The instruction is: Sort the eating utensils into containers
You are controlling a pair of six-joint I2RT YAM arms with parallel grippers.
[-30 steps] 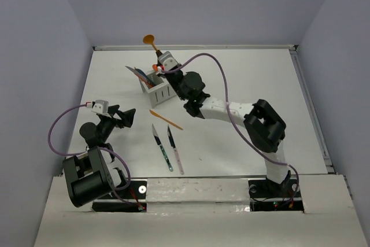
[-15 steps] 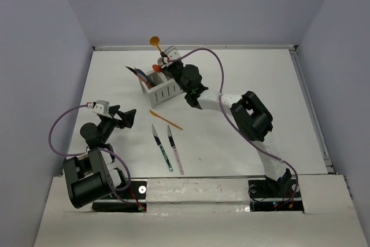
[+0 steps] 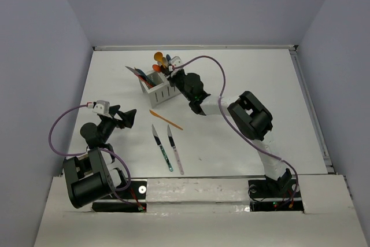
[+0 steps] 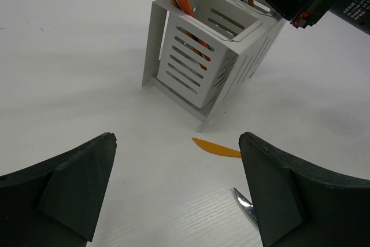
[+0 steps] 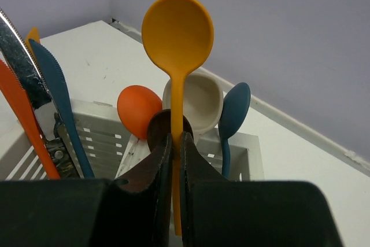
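**Spoon over the caddy, three knives to go**

The right gripper (image 5: 176,143) is clamped on the handle of a yellow-orange spoon (image 5: 177,27), upright above the spoon compartment of the white caddy (image 3: 162,92). Four spoons (image 5: 139,111) already stand there, and several knives (image 5: 58,96) fill the neighbouring compartment. An orange knife (image 3: 166,120), a teal-handled knife (image 3: 162,148) and a pink-handled knife (image 3: 175,150) lie unsorted near the arms. The left gripper (image 4: 177,138) hangs wide open, holding nothing. The table (image 3: 243,85) is matte white, enclosed by pale lavender walls (image 3: 202,4).
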